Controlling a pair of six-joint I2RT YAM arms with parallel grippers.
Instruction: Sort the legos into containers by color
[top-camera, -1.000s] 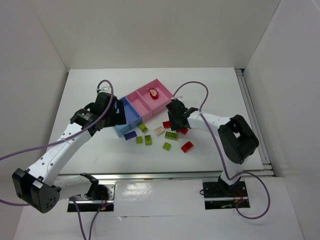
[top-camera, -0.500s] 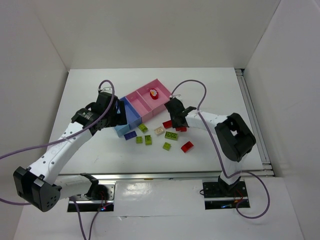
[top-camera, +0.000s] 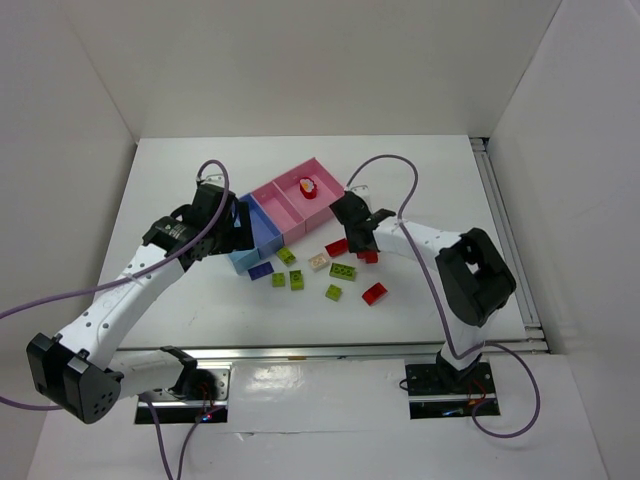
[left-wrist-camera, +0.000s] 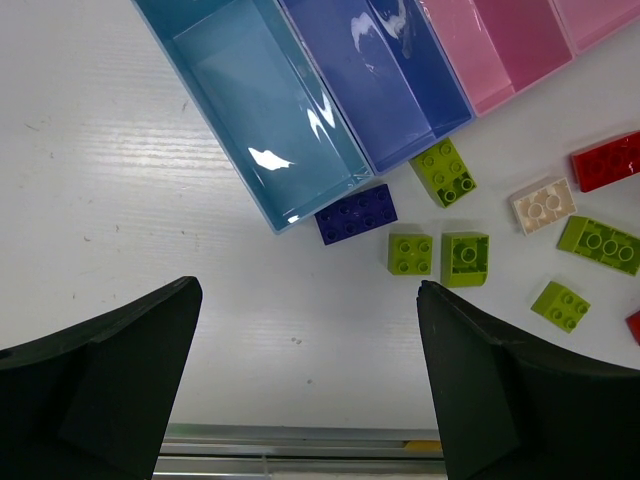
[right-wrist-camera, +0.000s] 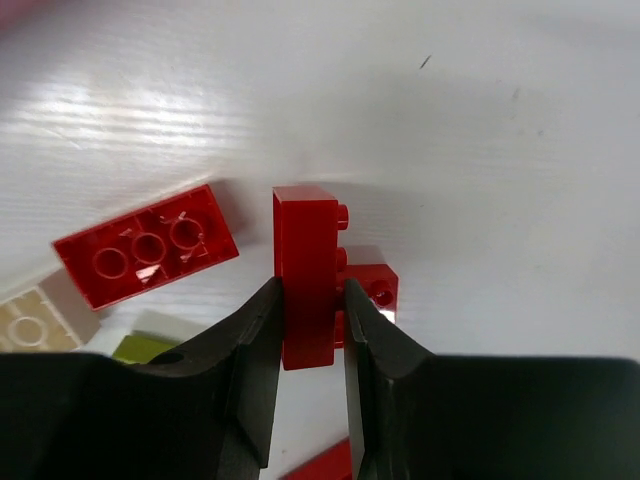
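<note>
My right gripper (right-wrist-camera: 308, 335) pinches a red brick (right-wrist-camera: 305, 255) standing on edge beside a flat red brick (right-wrist-camera: 145, 258). My left gripper (left-wrist-camera: 308, 300) hangs with its jaws spread near the light blue tray (left-wrist-camera: 250, 100).

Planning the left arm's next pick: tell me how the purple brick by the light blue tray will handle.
The purple brick looks rigid and light; a pinch should hold. Flat, studs up, it should slide, not roll. Pushed trayward, the light blue tray probably stops it.
</note>
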